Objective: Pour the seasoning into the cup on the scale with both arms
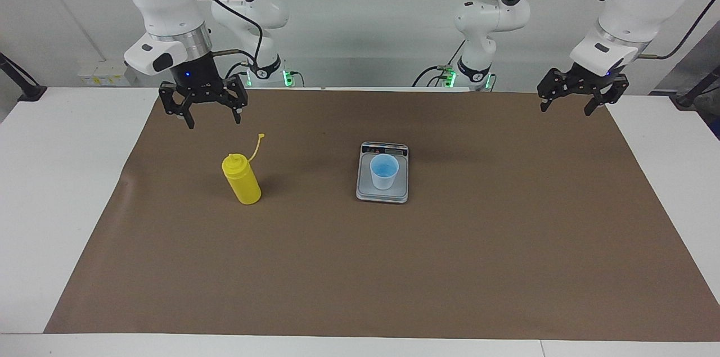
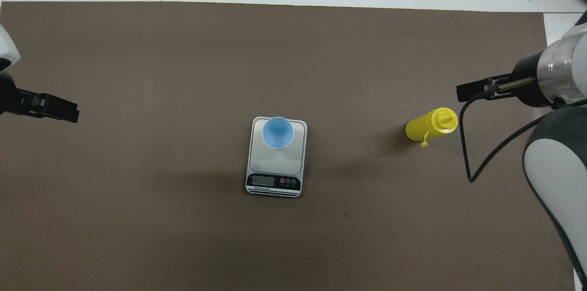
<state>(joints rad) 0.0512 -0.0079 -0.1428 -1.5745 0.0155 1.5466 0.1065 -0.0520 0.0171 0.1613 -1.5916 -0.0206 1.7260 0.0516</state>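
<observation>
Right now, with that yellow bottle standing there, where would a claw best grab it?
Probably around the smooth round body of the seasoning, below the cone nozzle, coming in level from the side. It stands upright, cap hanging off, and the open right gripper hovers closest.

White table (image 1: 56, 188) w/ brown mat (image 1: 450, 267); on mat: scale (image 1: 382, 191) & yellow bottle (image 1: 243, 181), well apart.

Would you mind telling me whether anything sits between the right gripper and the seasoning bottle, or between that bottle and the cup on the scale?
Nothing visible does. The right gripper hangs with open jaws, with only air between it and the seasoning bottle. Only bare brown mat separates the bottle from the cup on the scale.
</observation>
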